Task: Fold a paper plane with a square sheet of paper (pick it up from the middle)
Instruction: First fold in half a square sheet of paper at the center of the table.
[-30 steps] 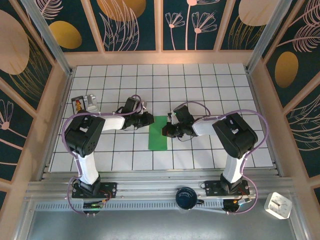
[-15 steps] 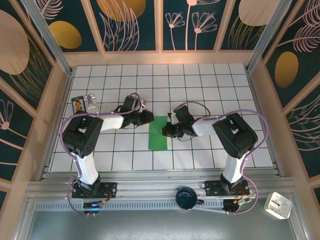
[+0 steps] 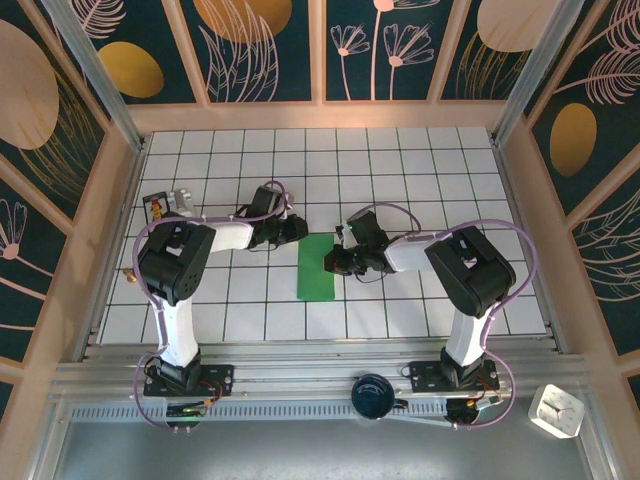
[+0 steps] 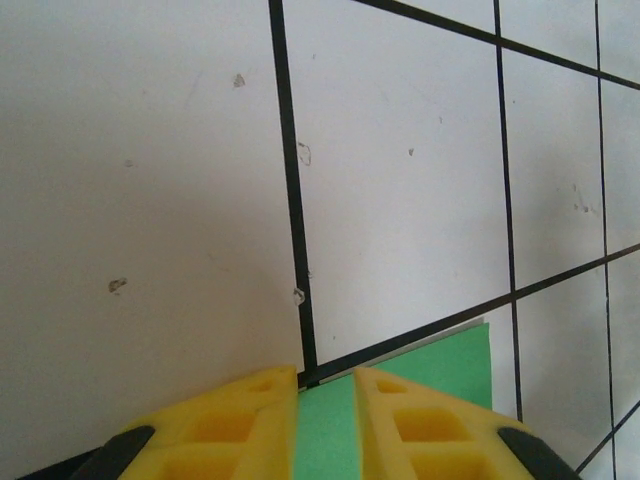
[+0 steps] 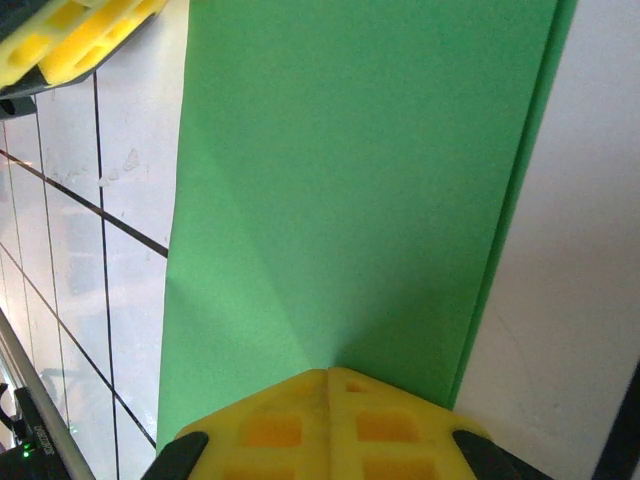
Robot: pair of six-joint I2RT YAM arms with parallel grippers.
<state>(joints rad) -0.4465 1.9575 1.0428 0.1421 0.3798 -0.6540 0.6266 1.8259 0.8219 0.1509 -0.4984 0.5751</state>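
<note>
Left gripper [image 3: 296,230] hovers at the far left corner of the sheet of paper [image 3: 316,272], and we note it has drawn slightly farther back from the sheet over the last second. Its yellow fingers [image 4: 245,415] stand a narrow gap apart, holding nothing. The sheet, a folded green rectangle, lies flat and has not shifted. Right gripper [image 3: 333,262] stays on the sheet's right edge with its fingers [image 5: 385,420] pressed together; we cannot tell whether they pinch paper.

Left tool [image 3: 298,231] drawn back from table's near edge, elbow swung inward
</note>
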